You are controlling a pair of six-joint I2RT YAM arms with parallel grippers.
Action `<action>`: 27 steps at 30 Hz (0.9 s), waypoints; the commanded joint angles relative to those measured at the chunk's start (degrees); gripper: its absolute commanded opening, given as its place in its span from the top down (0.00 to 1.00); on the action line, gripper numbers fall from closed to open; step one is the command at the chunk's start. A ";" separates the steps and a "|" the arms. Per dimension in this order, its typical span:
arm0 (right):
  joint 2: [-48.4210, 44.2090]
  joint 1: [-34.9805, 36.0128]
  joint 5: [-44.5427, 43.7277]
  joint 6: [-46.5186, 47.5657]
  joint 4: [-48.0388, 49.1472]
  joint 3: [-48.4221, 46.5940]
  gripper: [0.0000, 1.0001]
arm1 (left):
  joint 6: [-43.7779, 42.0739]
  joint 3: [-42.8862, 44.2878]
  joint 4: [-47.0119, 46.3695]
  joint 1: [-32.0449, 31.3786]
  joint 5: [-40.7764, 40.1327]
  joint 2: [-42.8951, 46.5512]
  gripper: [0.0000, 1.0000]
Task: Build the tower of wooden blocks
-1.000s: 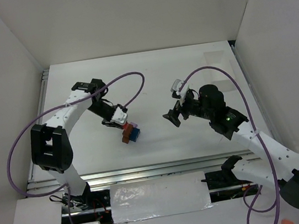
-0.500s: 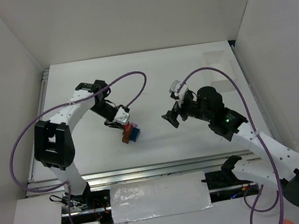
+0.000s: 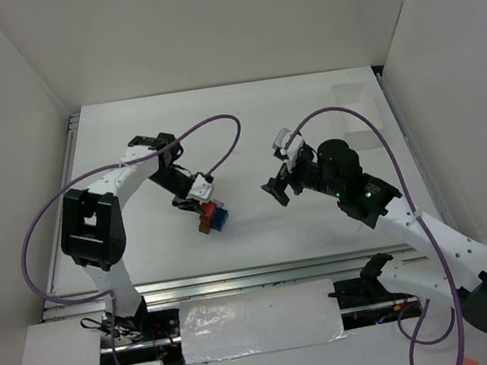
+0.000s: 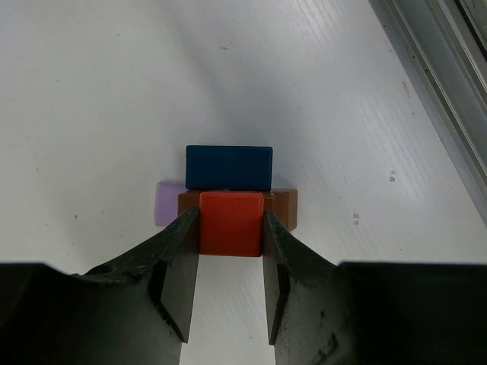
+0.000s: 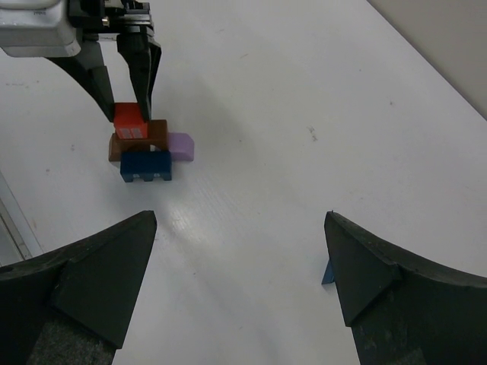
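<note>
Seating the red block (image 4: 230,214) squarely on the brown block (image 4: 286,205) of the wood block tower (image 3: 214,217), left of centre, needs the left gripper (image 4: 230,237), clamped on that red block, opening gently; right gripper (image 5: 240,220) gapes empty.

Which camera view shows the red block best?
Left wrist: the red block sits large and centred, held in the left gripper. The right wrist view shows it small and side-on, sitting on the brown block. The top external view shows only a red speck at the gripper's tip.

Brown block (image 4: 283,199) mostly hidden behind red block (image 4: 230,223); purple block (image 4: 167,202) partly covered
</note>
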State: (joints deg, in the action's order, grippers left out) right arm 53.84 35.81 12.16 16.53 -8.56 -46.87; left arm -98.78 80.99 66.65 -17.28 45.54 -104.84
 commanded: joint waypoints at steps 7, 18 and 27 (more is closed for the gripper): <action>0.56 1.54 -2.58 0.08 0.12 -3.22 0.00 | -1.77 1.54 2.08 1.02 2.71 -1.95 1.00; 1.26 2.60 -3.72 0.17 -0.58 -4.19 0.00 | -2.38 1.45 1.82 1.37 3.94 -2.39 1.00; 1.53 3.39 -4.52 0.34 -1.20 -4.54 0.00 | -1.50 1.36 0.58 1.46 4.12 -2.48 1.00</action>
State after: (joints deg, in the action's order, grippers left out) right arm 55.00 38.41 8.54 16.53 -9.50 -48.45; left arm -98.83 81.01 66.61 -16.16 46.19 -106.76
